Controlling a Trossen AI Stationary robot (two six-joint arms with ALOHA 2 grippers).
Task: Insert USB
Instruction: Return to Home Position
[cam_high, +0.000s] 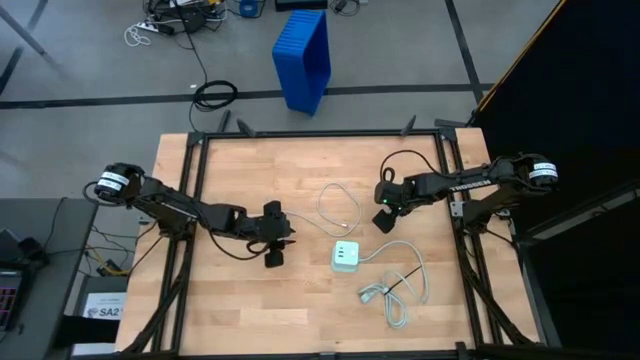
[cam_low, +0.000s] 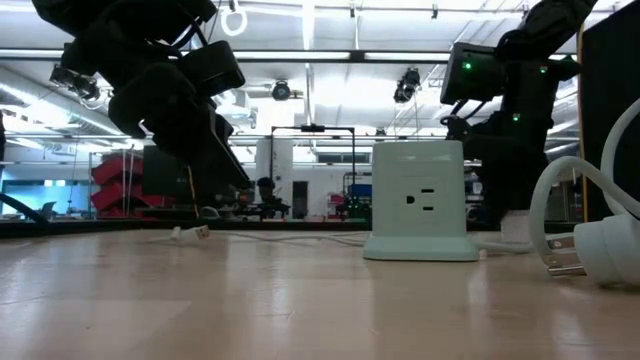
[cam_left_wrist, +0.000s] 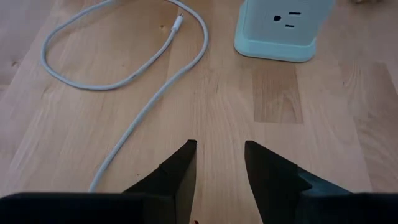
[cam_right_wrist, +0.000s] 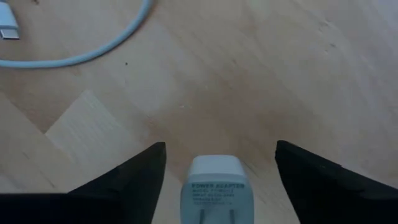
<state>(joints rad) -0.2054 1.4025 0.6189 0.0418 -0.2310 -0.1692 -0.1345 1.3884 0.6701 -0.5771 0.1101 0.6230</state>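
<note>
The USB cable (cam_high: 340, 205) lies in a loose loop on the table's middle; its small white plug with a silvery tip (cam_left_wrist: 178, 23) rests flat, and also shows in the right wrist view (cam_right_wrist: 6, 28). The pale green charger block (cam_high: 347, 255) stands upright near the loop, its socket face (cam_low: 418, 200) toward the near edge. My left gripper (cam_left_wrist: 220, 143) is open, hovering left of the block and the loop. My right gripper (cam_right_wrist: 219, 144) is open on the loop's right; a small white power adapter (cam_right_wrist: 214, 193) lies on the table between its fingers, with a gap on each side.
A thicker white cord with a grey plug (cam_high: 395, 285) lies bundled on the near right of the table, its plug (cam_low: 600, 250) close to the low camera. Bare wood (cam_high: 250, 170) spreads over the far left. A blue bin (cam_high: 303, 55) stands on the floor beyond the table.
</note>
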